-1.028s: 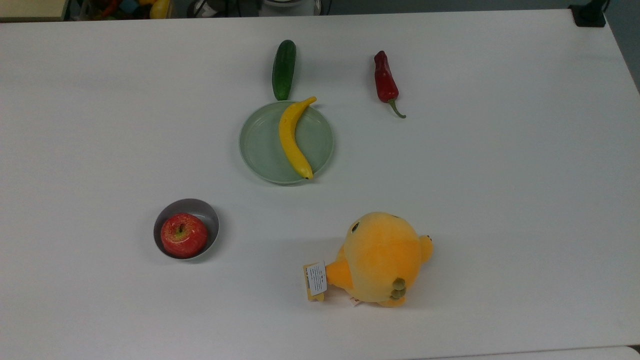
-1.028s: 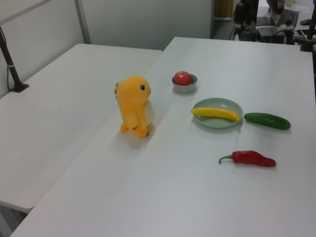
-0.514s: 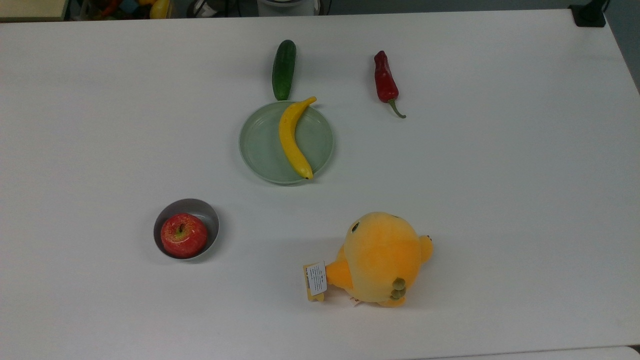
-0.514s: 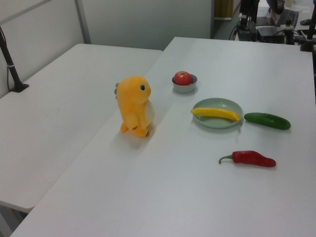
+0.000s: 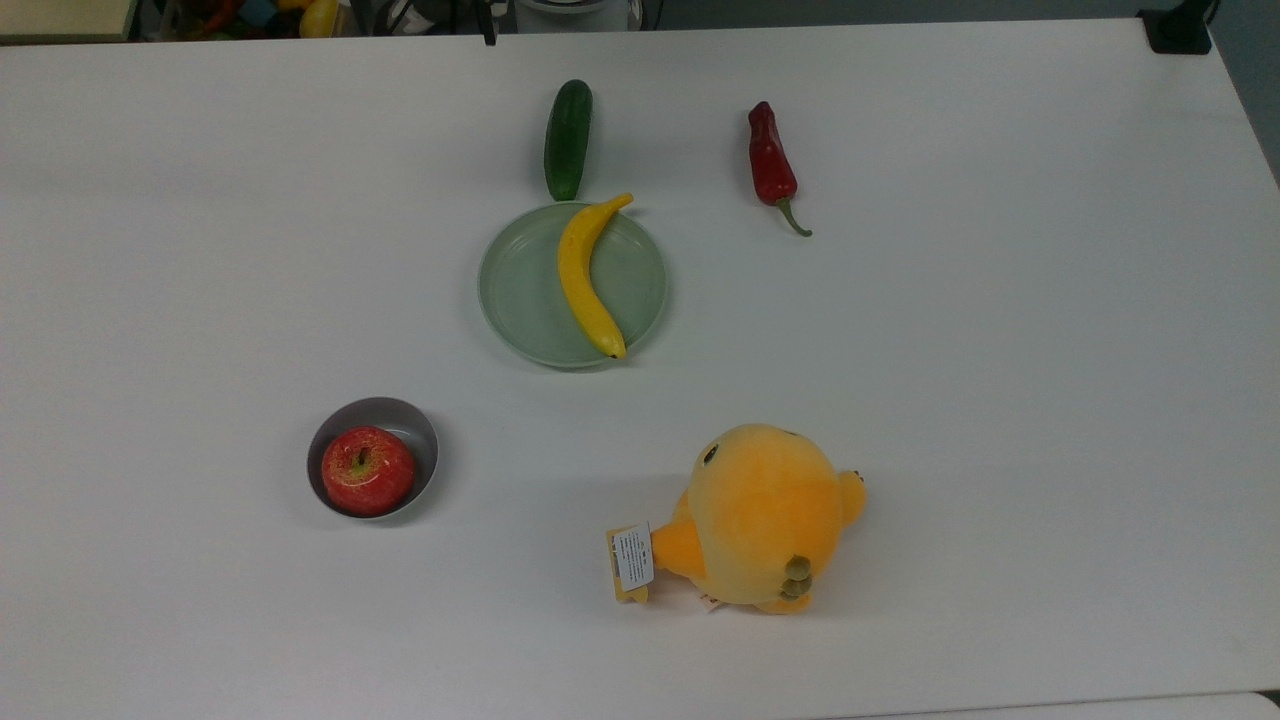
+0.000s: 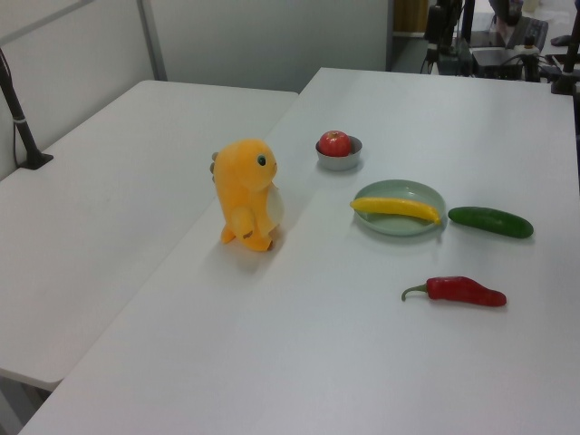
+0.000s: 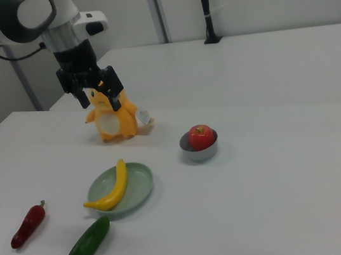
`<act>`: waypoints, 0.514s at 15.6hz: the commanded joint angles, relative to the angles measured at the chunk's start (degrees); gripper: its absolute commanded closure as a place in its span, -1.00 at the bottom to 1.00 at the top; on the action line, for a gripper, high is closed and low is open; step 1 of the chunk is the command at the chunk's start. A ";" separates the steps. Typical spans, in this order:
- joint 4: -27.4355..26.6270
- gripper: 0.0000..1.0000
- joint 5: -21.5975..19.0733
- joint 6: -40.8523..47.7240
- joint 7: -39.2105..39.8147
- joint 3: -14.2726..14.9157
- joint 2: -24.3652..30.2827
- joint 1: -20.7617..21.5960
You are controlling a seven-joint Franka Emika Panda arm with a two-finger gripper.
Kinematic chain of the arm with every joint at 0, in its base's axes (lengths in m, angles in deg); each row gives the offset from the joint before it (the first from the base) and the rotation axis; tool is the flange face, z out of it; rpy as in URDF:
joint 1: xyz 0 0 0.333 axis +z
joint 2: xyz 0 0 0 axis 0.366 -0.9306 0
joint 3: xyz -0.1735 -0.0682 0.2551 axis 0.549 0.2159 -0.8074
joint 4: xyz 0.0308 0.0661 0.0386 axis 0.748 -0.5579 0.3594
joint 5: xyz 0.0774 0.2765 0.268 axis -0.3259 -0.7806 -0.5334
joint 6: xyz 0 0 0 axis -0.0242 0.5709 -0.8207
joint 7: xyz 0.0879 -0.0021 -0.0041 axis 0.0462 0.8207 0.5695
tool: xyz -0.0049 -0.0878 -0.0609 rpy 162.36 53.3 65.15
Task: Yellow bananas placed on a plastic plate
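The yellow banana (image 5: 585, 275) lies across the pale green plastic plate (image 5: 520, 290), its stem end poking over the rim toward the cucumber. The left view shows the banana (image 6: 396, 207) resting flat on the plate (image 6: 403, 227). In the right view the banana (image 7: 116, 185) curves over the plate (image 7: 138, 187). My gripper (image 7: 98, 101) hangs high above the table in the right view, up and left of the plate, in line with the plush toy. Its black fingers stand apart with nothing between them.
A green cucumber (image 5: 568, 138) lies just beyond the plate, and a red chili pepper (image 5: 772, 165) to the top view's right. A grey bowl (image 5: 410, 425) holds a red apple (image 5: 367, 470). A yellow-orange plush toy (image 5: 760, 515) stands near the front.
Nothing on the table has moved. Dark arm parts at the far table edge shift slightly in the left view and the top view.
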 commanded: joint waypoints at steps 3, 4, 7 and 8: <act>-0.38 -1.00 -0.83 -1.28 0.56 1.22 0.13 1.67; -0.38 -1.00 -0.83 -1.27 0.83 1.22 0.13 1.67; -0.38 -1.00 -0.83 -1.19 0.74 1.22 0.13 1.67; -0.38 -1.00 -0.74 -1.19 0.39 1.14 0.13 1.76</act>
